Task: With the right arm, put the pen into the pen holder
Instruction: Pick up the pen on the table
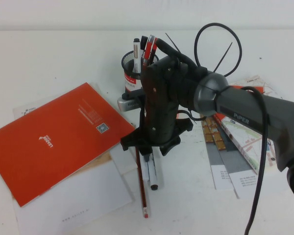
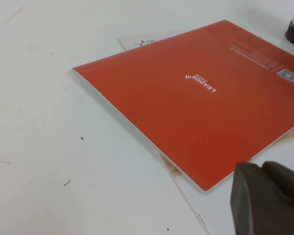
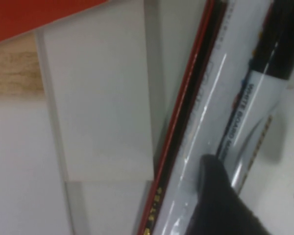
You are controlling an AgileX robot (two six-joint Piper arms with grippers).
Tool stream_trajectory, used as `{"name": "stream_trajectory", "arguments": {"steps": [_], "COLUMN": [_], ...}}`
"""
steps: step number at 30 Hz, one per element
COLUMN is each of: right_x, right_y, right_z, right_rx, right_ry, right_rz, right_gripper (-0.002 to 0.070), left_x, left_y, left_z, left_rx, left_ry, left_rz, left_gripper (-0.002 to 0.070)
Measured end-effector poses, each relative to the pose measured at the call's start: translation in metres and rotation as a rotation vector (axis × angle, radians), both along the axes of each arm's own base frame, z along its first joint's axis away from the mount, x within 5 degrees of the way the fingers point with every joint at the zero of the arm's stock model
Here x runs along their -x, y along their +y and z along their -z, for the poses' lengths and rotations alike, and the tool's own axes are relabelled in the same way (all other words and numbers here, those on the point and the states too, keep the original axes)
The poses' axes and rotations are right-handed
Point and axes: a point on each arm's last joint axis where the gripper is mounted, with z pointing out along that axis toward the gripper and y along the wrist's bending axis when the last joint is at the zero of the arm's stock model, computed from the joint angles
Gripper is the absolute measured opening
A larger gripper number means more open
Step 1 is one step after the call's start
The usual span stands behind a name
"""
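Right gripper: the black gripper point(image 1: 149, 147) of the dark grey right arm point(image 1: 264, 117) is down on the table, directly over the pen; its fingers point(image 3: 213, 196) stand apart astride the barrel and are not yet clamped on it.
Pen: the short white-barrelled marker with black cap point(image 3: 250, 98) lies flat on the white table point(image 1: 49, 54), on the near side of the holder, its black end plug point(image 1: 154, 187) showing below the gripper.
Pen holder: the round black wire-mesh cup with red-and-white band point(image 1: 132, 73) stands behind the gripper, already holding several pens.
Left gripper: only a dark tip point(image 2: 267, 200) shows at the frame edge, beside the orange booklet point(image 2: 210, 103); whether it is open or closed I cannot tell.
Risk one: the thin dark-red pencil point(image 1: 141, 188) and the translucent whitish tube point(image 3: 206, 127) lie just beside the pen; closing now could catch either with it.
Risk two: a grip near one end would likely let the pen tilt and strike the cup's rim.
Obstruction: the pens already in the cup narrow the opening.
Surroundings: white paper sheets point(image 1: 73, 200) and printed leaflets point(image 1: 235, 147) flank the work area, well clear of the path.
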Motion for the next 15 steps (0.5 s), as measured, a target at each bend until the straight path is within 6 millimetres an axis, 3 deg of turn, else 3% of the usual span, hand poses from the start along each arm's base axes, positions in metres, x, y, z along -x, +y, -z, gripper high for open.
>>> {"name": "stream_trajectory", "arguments": {"steps": [11,15], "right_x": [-0.004,-0.004], "right_y": [0.002,0.002], "right_z": [0.016,0.016], "right_rx": [0.029,0.026], "right_ry": [0.016,0.010], "right_rz": [0.001,0.000], "right_gripper": [0.0300,0.0251], "left_x": [0.000,0.000], "left_y": [0.000,0.000], "left_z": [0.000,0.000], "left_rx": [0.000,0.000], "left_ry": [0.000,0.000], "left_rz": [0.000,0.000], "left_gripper": [-0.0002,-0.0003]}}
